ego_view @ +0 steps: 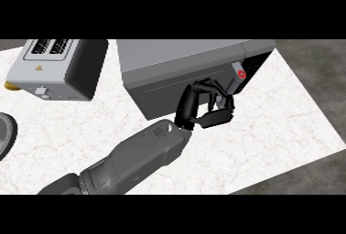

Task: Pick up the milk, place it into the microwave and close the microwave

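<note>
A: In the head view, how far along is the robot?

B: Apparently near the end. The grey box-shaped microwave (182, 68), at the far edge of the white marbled counter (270, 132), looks almost closed. The milk shows nowhere, so it is presumably inside, though that cannot be confirmed.

A: And the hand?

B: One black hand (206, 107) rests against the microwave's front, fingers bent, holding nothing visible. Which arm it is cannot be told. A silver toaster (57, 68) stands at the far left corner.

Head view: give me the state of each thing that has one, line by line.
microwave: door looks almost shut, a black control panel shows at its right edge.
milk: not visible.
hand: fingers curled, against the microwave's front; which hand cannot be told.
toaster: upright at the counter's back left, slots look empty.
</note>
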Motion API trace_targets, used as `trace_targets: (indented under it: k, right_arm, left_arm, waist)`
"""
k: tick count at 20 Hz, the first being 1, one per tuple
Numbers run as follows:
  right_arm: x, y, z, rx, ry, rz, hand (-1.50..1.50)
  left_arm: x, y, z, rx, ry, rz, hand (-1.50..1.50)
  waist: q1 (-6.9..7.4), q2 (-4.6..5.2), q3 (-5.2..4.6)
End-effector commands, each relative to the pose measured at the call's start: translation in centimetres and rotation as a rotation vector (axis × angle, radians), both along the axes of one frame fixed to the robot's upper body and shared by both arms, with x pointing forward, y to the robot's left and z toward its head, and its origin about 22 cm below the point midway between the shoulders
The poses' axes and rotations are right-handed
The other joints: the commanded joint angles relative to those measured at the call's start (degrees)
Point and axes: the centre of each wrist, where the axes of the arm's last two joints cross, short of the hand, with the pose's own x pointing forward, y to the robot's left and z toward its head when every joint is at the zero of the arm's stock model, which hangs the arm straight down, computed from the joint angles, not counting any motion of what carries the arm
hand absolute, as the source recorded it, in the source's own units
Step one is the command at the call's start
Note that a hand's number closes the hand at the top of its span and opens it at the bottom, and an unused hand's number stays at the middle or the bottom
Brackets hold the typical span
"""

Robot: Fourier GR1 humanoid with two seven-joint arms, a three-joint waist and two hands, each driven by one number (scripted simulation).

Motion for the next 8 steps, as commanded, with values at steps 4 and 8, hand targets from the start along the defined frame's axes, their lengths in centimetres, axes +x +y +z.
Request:
trace_targets:
  k: [4, 8]
  right_arm:
    - [-0.7, -0.7, 0.1, 0.010, 0.020, -0.033, -1.50]
    - [-1.3, -0.5, 0.5, -0.018, 0.024, -0.018, -1.50]
  left_arm:
    - [1.7, 3.7, -3.5, 0.032, 0.174, 0.238, -1.50]
    - [2.0, 4.1, -3.6, 0.030, 0.184, 0.232, -1.50]
  waist:
    - [2.38, 0.62, -0.19]
    - [3.14, 0.16, -0.22]
